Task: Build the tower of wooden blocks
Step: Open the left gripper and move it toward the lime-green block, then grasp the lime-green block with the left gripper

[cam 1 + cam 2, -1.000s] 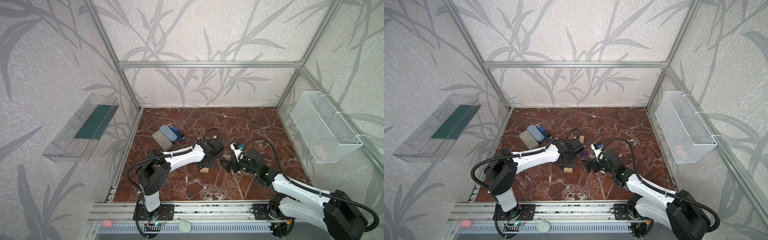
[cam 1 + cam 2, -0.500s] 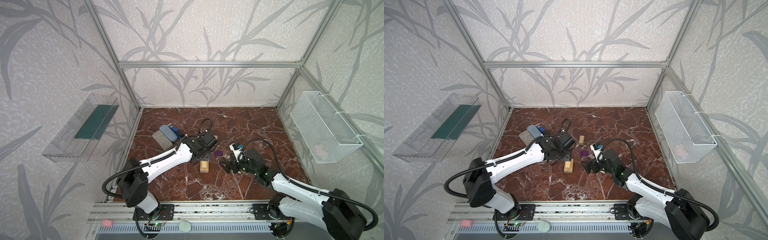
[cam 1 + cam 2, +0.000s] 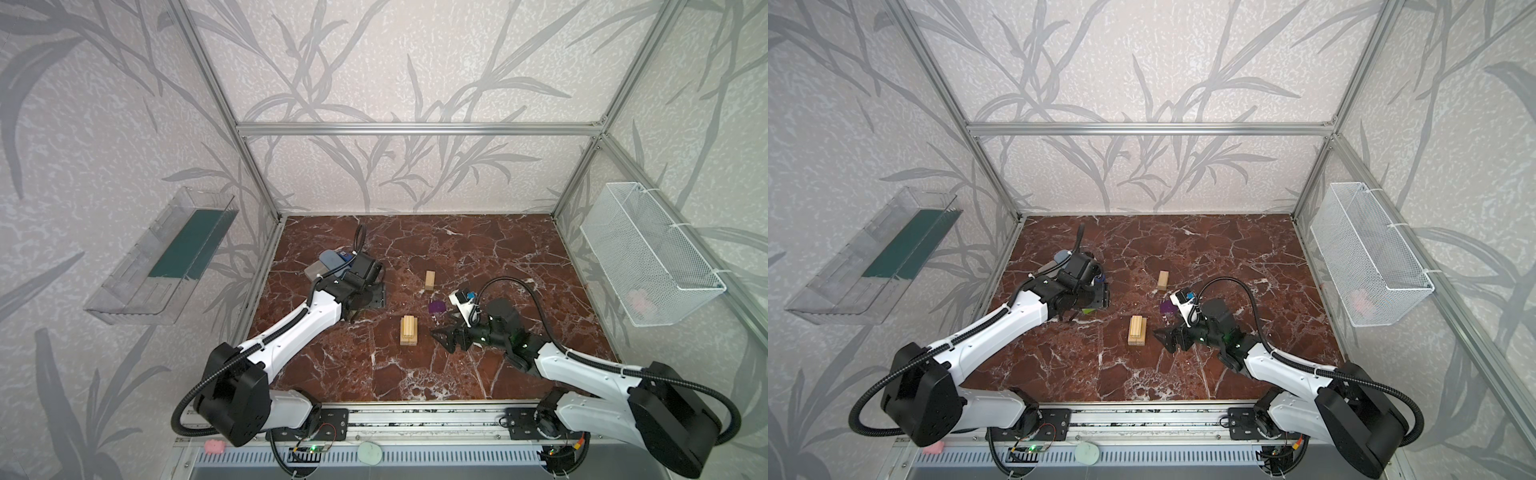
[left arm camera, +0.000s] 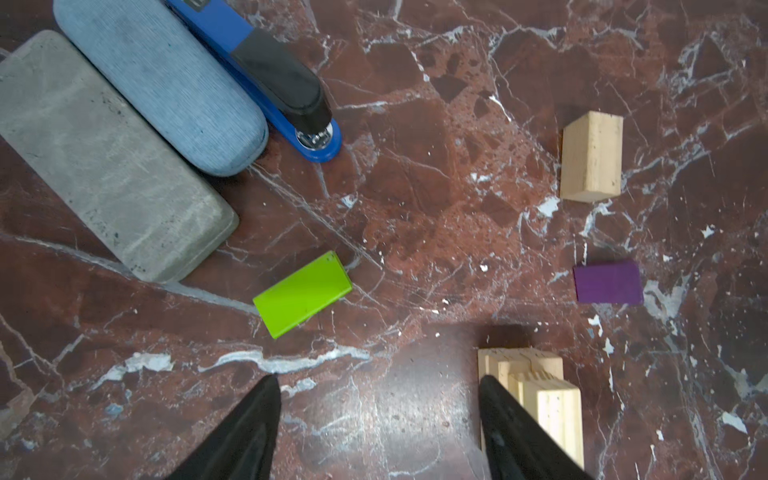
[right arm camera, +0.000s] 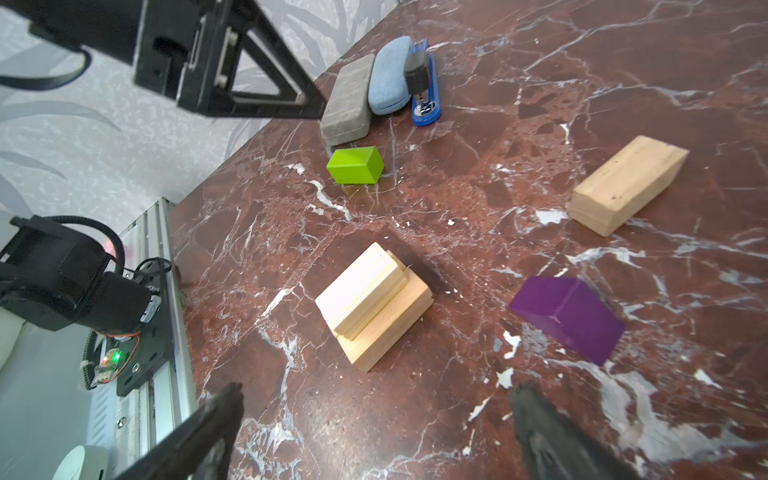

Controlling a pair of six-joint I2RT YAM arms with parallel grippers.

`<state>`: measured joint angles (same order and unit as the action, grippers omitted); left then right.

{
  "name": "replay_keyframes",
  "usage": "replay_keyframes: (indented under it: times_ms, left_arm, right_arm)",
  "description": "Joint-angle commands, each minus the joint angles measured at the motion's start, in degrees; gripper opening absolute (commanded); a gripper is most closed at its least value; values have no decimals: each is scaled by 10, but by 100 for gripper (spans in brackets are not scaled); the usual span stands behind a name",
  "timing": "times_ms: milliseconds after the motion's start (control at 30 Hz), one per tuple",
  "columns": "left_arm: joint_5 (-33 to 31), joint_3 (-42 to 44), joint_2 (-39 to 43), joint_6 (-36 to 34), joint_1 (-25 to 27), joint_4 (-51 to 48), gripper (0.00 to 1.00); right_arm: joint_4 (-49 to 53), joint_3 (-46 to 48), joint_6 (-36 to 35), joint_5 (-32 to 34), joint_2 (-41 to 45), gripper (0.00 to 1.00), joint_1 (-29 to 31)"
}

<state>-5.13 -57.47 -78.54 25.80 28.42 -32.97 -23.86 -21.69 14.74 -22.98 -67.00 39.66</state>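
Wood tower (image 3: pixel 408 330) just beside right gripper (image 3: pixel 441 341).

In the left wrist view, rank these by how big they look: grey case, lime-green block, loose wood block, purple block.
1. grey case, clearly largest.
2. loose wood block and lime-green block: they look about alike, so left unranked.
3. purple block, smallest.

top views: high, front, looking down | wrists: close above floor (image 3: pixel 498 249) | all share wood stack (image 3: pixel 408 330), purple block (image 4: pixel 606 282)
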Motion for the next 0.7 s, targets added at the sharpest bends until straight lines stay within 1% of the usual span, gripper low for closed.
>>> replay_keyframes:
  times_ms: [0,67,200,267,467,567,667]
  left_arm:
    - [35,-3,-32,-55,-22,36,77]
    - [48,-8,-56,-69,-35,51,81]
    - [61,-26,-102,-84,-58,56,83]
    - [57,-39,-125,-90,-69,48,83]
    - [68,-69,-190,-102,-87,31,84]
    - [80,-72,-201,-105,-88,36,87]
    - [89,-73,-206,-102,-88,32,87]
  right_arm:
    - [-23,-21,-22,0,-4,99,21]
    - [-21,-25,-31,12,-8,99,34]
    - [-9,-31,-49,51,-9,99,56]
    - [-3,-32,-53,62,-9,99,59]
    - [-2,-30,-57,64,-4,99,60]
    - [-1,-32,-58,59,-7,99,60]
    - [1,-34,-58,59,-9,99,60]
